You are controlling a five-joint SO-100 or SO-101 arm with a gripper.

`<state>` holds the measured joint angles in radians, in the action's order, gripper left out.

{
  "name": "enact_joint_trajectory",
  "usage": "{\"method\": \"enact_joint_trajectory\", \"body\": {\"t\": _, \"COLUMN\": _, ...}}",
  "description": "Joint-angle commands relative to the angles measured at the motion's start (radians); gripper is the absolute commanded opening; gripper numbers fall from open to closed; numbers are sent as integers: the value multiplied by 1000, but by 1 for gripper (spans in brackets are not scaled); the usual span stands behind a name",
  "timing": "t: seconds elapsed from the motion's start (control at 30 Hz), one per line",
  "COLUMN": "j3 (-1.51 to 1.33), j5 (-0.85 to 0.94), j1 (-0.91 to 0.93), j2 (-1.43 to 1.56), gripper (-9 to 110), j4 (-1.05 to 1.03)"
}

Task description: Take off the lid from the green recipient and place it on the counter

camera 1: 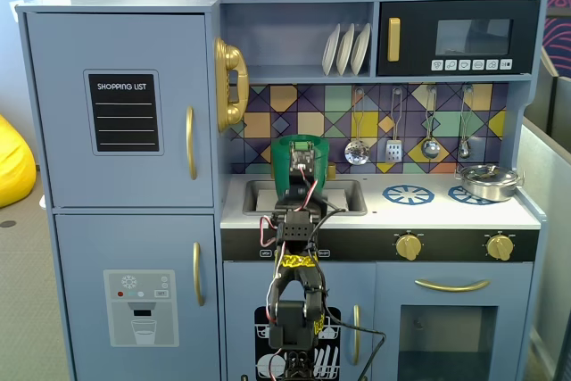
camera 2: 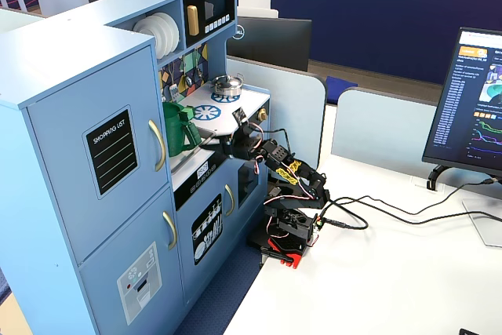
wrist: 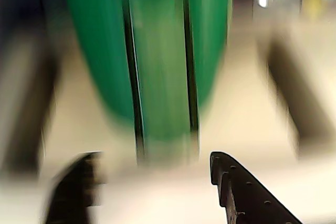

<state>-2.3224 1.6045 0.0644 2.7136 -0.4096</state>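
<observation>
- Green recipient (camera 1: 300, 162): solid green; in the wrist view (wrist: 157, 51) a paler green vertical strip edged by two dark lines.
- Counter (camera 1: 428, 207): white, printed with blue spoked burner circles (camera 1: 408, 194).
- Pan (camera 1: 488, 182) at far right: silver.
- Backsplash (camera 1: 294, 109): mosaic of purple, teal, yellow and orange.
- Cabinet doors (camera 1: 120, 109): pale blue with gold handles; black "SHOPPING LIST" panel (camera 1: 124, 112).
- Plates (camera 1: 346, 48): white.
- Tool (wrist: 157, 187): black; arm carries red, black and white wires, yellow tape.
</observation>
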Motion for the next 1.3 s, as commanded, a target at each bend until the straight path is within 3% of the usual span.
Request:
{"method": "enact_joint_trajectory", "body": {"t": 0.0, "j3": 109, "j5": 0, "j1": 43, "j2": -54, "gripper": 37, "j4": 149}}
{"method": "enact_joint_trajectory", "body": {"t": 1.27, "j3": 502, "j5": 89, "j1": 2, "j2": -463, "gripper": 35, "j4": 278}}
